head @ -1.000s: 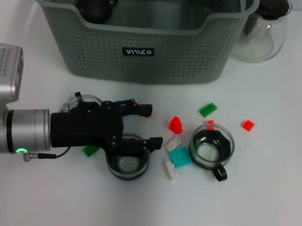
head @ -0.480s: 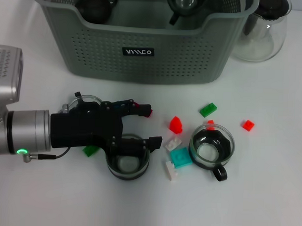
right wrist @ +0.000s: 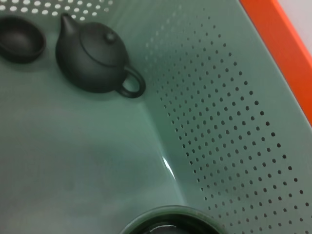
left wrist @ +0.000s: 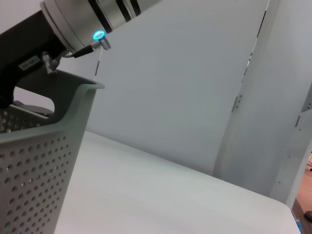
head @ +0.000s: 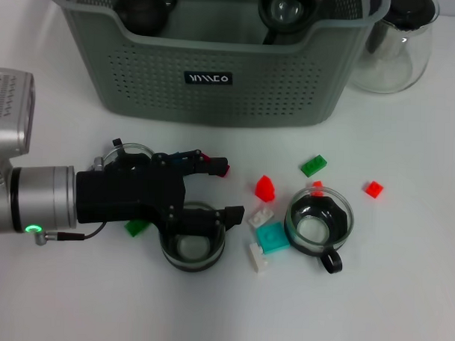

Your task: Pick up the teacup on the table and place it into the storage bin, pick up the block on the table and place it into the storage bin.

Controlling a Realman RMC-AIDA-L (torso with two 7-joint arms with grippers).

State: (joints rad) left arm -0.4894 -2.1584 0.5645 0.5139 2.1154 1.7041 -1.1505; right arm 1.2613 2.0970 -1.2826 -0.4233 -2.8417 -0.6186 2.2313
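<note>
White tabletop, storage bin (head: 215,88) at the back. Inside the bin's right end, one glass teacup (head: 285,8) low over the floor, under the right arm (left wrist: 83,19); right gripper itself hidden, so held or released cannot tell. In front of the bin, left gripper (head: 228,190) lying low and spread wide, nothing between the jaws. Just in front of it, farther from the bin, a second teacup (head: 191,244), untouched. Red block (head: 265,188) loose in front of the bin. Teacup step, by the look of it. Next, probably: right gripper opens, letting the teacup go in the bin.
</note>
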